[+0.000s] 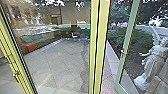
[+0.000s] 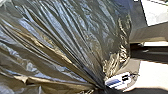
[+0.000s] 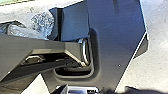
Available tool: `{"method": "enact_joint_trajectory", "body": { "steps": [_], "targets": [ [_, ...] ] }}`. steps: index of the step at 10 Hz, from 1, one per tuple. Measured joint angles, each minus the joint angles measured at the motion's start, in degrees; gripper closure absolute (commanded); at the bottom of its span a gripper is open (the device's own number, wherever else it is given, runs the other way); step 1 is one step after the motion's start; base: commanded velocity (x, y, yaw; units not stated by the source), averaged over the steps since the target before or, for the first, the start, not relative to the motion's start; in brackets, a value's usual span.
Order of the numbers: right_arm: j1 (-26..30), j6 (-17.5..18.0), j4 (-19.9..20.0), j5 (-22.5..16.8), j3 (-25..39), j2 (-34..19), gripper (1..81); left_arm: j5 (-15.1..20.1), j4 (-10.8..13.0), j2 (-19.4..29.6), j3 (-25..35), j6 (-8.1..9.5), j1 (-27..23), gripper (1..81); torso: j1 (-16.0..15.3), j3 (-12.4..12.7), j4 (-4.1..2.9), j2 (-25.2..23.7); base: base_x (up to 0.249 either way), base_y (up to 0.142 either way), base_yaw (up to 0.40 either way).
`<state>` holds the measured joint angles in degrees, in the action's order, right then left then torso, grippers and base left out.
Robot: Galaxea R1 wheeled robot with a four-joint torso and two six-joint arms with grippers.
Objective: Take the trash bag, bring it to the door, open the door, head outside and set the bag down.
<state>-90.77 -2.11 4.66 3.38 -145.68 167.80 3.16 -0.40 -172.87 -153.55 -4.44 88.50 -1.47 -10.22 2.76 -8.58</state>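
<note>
One trash bag was lifted, pinched in the left gripper; glazed door passage was unconfirmed, set-down pending; right gripper state couldn't be told.

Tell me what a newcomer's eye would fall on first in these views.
Probably the shiny dark trash bag, large in the left wrist view, its creases gathering toward one spot. Next, the pale statue at the head view's right side, then the bright yellow-green post standing just right of that view's centre.
</note>
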Motion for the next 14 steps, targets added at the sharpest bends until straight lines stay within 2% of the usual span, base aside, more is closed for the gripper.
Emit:
{"method": "enact_joint_trajectory", "body": {
  "steps": [6, 14],
  "targets": [
    [-0.2, 0.0, -0.1, -0.1, -2.0, 1.0, 1.0, 0.0, 0.0, 0.0, 0.0, 0.0, 0.0, 81.1, 0.0, 0.0, 0.0, 0.0, 0.0, 0.0, -0.169],
    [0.0, 0.0, -0.3, 0.0, -2.0, 1.2, 1.0, 0.0, 0.0, -0.3, 0.0, 0.01, 0.0, 81.1, 0.0, 0.0, 0.0, 0.0, 0.0, 0.0, 0.0]
  ]
}}
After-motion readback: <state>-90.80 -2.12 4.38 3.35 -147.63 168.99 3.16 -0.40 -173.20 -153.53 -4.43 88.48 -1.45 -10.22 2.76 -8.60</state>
